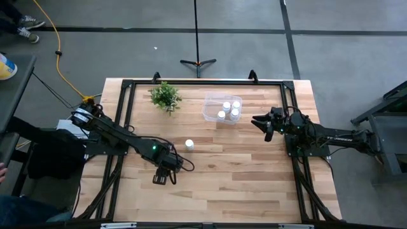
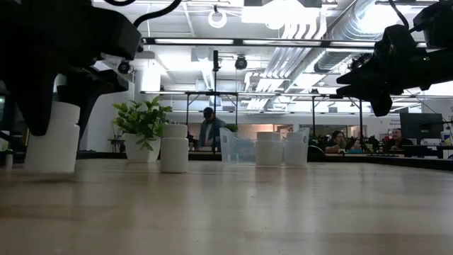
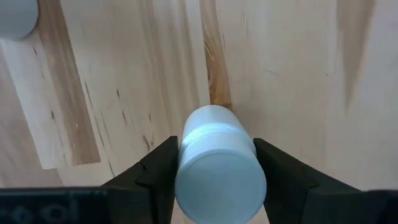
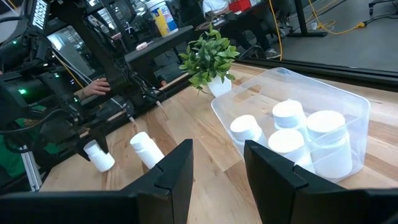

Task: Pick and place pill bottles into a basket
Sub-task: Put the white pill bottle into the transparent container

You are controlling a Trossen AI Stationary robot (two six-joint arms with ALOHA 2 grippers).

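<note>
Left gripper (image 3: pixel 217 180) clasping a pill bottle (image 3: pixel 219 167), seen in wrist and low views. Overhead, bottle seemingly hidden. Right gripper (image 4: pixel 217 163) parted, empty, near basket (image 4: pixel 348 99).

Bare tabletop (image 1: pixel 254 172) — plant (image 1: pixel 165 96) beside basket (image 1: pixel 211 112)

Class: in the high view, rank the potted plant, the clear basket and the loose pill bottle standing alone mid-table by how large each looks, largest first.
1. Basket, slightly the largest.
2. Potted plant, nearly the same spread, so this order is unsure.
3. Loose pill bottle, clearly smallest.
</note>
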